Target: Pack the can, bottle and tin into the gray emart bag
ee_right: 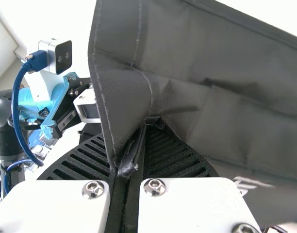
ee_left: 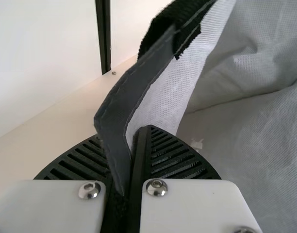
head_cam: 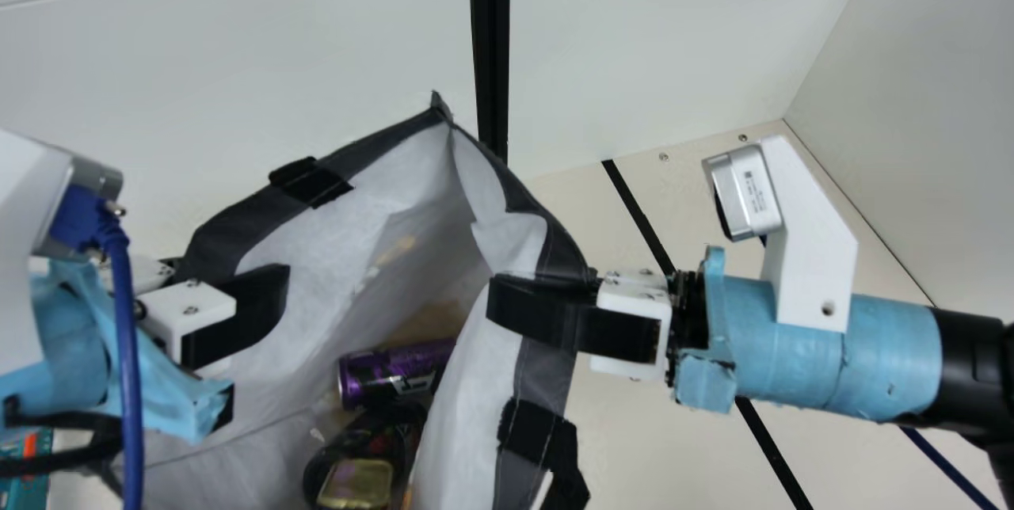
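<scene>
Your gray emart bag (head_cam: 238,223) hangs between two closed pincers, with the purple can (head_cam: 388,374) down inside.
Your left pincer (ee_left: 126,138) is narrow on the left rim's fabric, and your right pincer (ee_right: 131,133) grips a bunched fold of the opposite rim. The can lies below and between them, its long axis running roughly from the left wall to the right, far end tucked behind the right wall and aimed that way; the right arm looks slightly nearer. The yellowish tin (head_cam: 356,483) lies deeper toward you from the can. You can't tell whether the dark shape beside it is the bottle. Loading looks nearly done; the next move probably needs both rims kept level, or the can could roll.
</scene>
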